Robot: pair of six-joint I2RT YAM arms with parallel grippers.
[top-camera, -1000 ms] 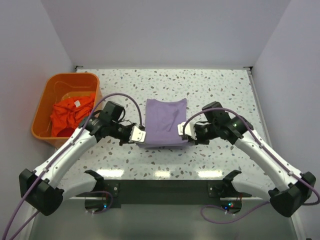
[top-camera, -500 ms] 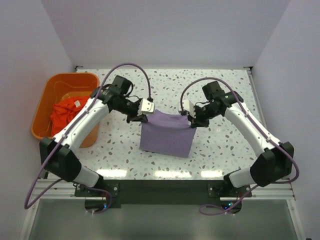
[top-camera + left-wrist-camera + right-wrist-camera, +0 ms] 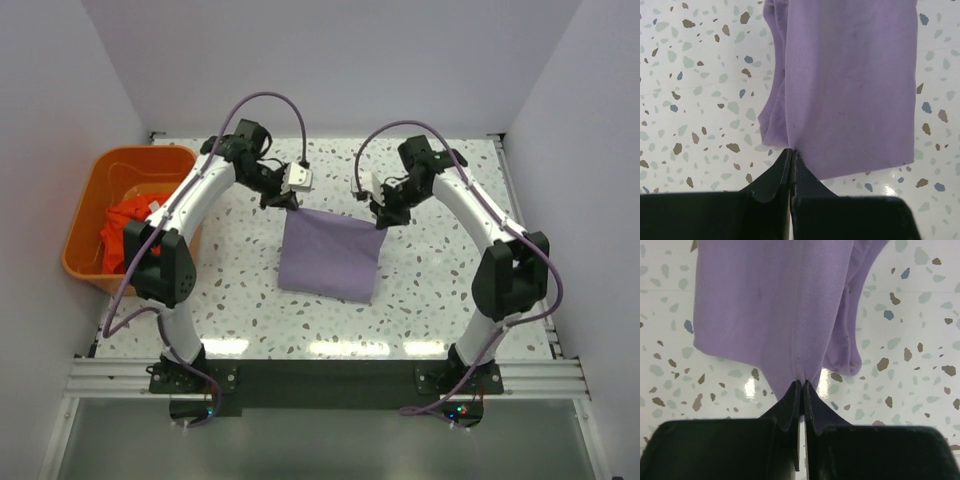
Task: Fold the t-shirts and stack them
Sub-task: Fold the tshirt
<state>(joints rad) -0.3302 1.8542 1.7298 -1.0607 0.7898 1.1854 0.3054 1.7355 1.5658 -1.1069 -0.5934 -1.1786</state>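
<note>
Purple shirt raised farther back, held by two corners

Compared with half a second ago, the left gripper (image 3: pixel 288 203) and right gripper (image 3: pixel 382 218) are farther back. Each is pinched tight on a far corner of the one purple t-shirt (image 3: pixel 330 256), mid-table (image 3: pixel 450 270). The one orange-red t-shirt (image 3: pixel 130 226) lies in the single basket (image 3: pixel 110 158).

Bright, even light from above, and clear pictures.
White spots of glare shine on the table (image 3: pixel 440 290) along its near edge in the top view, and in both wrist views too. Shadows are soft and faint. The purple t-shirt (image 3: pixel 850 85) looks sharp. The fingers (image 3: pixel 787 407) near each wrist camera are just dark shapes.
</note>
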